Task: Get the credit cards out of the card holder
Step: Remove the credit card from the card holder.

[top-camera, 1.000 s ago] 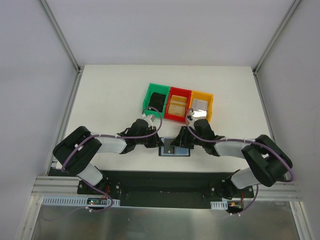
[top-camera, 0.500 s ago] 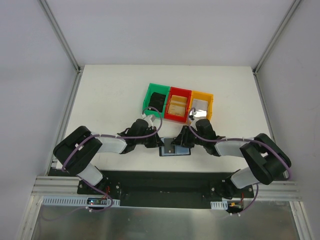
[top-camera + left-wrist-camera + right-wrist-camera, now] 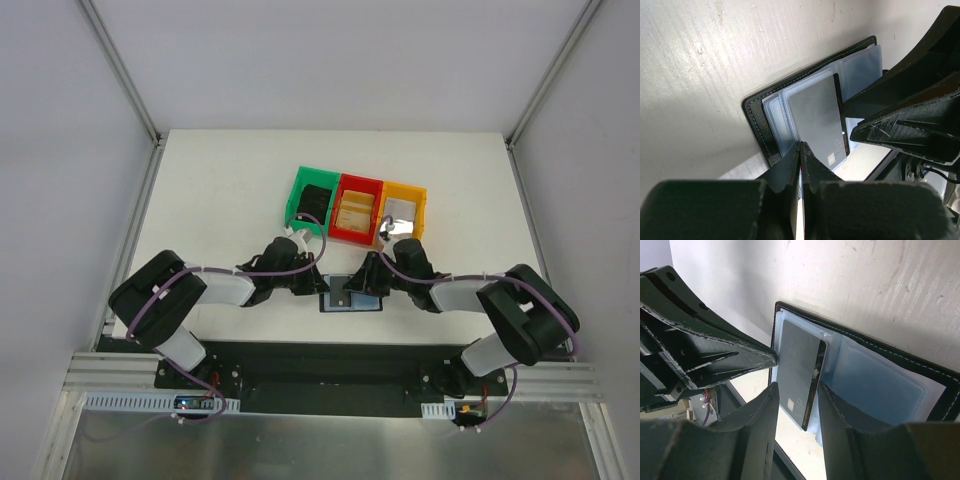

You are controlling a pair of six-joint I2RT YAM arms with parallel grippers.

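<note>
The black card holder [image 3: 350, 300] lies open on the table between both grippers, its grey-blue sleeves [image 3: 875, 385] facing up. A grey credit card [image 3: 797, 365] sits in the left sleeve, its right long edge poking out past the sleeve. My right gripper [image 3: 796, 390] is open over the holder, both fingertips at the card's right long edge; I cannot tell whether they touch it. My left gripper [image 3: 801, 145] is shut, its tip pressed on the sleeve at the card's left long edge. From above, the left gripper [image 3: 316, 287] and right gripper [image 3: 368, 283] hide much of the holder.
Green [image 3: 303, 180], red [image 3: 360, 180] and yellow [image 3: 405, 187] bins stand in a row just behind the holder, each with something inside. The holder lies close to the table's near edge, by the black rail [image 3: 330, 365] that carries the arm bases.
The right arm's elbow has shifted slightly to the left. Both grippers stay at the holder and the card has not visibly moved.
</note>
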